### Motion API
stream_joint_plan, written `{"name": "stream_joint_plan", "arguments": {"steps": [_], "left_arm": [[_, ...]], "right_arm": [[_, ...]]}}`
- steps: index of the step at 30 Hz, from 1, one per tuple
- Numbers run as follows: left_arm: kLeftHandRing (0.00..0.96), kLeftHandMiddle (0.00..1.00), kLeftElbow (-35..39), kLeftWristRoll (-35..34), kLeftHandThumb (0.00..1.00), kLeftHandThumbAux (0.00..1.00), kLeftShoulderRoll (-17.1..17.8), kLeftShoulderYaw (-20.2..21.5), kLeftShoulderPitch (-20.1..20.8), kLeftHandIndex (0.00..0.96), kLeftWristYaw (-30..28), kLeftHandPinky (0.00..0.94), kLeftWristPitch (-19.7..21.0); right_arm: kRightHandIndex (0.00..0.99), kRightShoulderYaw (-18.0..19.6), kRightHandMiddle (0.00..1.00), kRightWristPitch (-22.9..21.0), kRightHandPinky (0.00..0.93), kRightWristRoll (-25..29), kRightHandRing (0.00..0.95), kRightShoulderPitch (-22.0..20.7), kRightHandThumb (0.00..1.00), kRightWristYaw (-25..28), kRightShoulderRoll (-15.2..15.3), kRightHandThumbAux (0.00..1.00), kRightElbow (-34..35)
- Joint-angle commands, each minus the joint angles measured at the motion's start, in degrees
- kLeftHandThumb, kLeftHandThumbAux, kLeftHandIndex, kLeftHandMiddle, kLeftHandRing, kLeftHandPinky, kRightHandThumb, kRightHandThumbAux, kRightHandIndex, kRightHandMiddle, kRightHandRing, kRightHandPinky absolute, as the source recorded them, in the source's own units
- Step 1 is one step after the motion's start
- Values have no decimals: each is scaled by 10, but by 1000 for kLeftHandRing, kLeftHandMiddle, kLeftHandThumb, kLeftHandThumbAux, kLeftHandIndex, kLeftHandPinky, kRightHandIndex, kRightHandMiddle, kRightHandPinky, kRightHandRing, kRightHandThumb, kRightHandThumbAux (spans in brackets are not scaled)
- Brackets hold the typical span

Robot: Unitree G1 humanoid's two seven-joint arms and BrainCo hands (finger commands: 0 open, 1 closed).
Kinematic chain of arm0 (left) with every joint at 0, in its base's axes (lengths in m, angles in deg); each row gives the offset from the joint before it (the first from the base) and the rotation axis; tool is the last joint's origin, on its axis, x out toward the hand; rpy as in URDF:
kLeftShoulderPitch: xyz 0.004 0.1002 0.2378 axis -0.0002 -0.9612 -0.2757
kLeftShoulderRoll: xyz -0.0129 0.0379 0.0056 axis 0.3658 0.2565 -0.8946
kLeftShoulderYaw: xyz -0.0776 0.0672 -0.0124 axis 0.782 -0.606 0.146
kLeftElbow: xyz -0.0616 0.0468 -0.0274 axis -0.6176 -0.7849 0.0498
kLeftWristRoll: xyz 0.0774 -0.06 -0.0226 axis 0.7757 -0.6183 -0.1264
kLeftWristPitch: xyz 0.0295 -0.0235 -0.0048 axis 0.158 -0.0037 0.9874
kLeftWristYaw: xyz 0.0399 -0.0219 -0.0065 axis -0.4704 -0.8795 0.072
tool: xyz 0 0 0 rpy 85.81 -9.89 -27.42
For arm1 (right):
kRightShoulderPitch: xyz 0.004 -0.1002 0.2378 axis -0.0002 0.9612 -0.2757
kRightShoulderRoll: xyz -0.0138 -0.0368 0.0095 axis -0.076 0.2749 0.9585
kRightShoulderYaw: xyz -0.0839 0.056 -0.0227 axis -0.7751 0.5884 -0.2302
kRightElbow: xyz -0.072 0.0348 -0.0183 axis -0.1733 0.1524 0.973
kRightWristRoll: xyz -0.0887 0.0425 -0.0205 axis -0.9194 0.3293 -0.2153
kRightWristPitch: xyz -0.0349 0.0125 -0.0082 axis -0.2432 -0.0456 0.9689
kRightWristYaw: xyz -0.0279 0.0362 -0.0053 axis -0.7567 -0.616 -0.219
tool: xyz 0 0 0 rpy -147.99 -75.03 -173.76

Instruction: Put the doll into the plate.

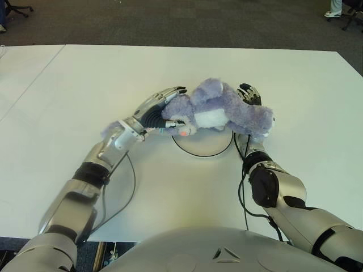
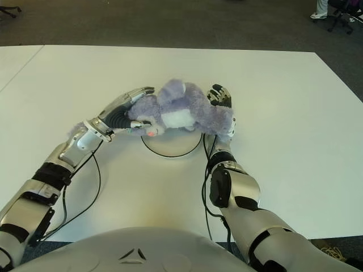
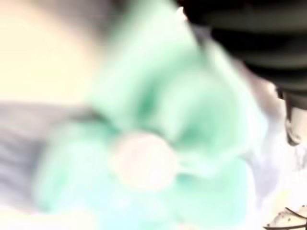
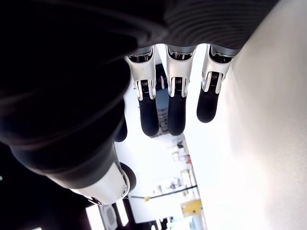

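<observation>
Purple plush doll (image 1: 227,110) lying across far edge of white plate (image 1: 204,148), mid-table (image 1: 85,79). Left hand (image 1: 161,113) open at doll's left end, fingers stretching out straight. Right hand (image 1: 249,94) sitting behind doll's right side, fingers (image 4: 176,103) partly curled, holding nothing. Plate's near rim showing bare.

Your left hand (image 1: 160,111) sits centre-left of the frame, fingers open; your right hand (image 1: 249,94), centre-right, has fingers partly curled, holding nothing.
</observation>
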Motion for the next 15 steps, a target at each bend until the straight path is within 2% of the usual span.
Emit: {"name": "stream_joint_plan", "arguments": {"steps": [1,15], "left_arm": [[95,41,4,-32,60,355,19,34,-7,0,-26,0,-11],[27,26,42,-59,79,310,21,84,-20,0,-18,0,-38]], "right_arm": [[273,7,227,-79,208,7,211,132,498,-13,-45,855,-81],[267,1,222,-80,193,2,203,131,511,-17,-44,850,-81]]}}
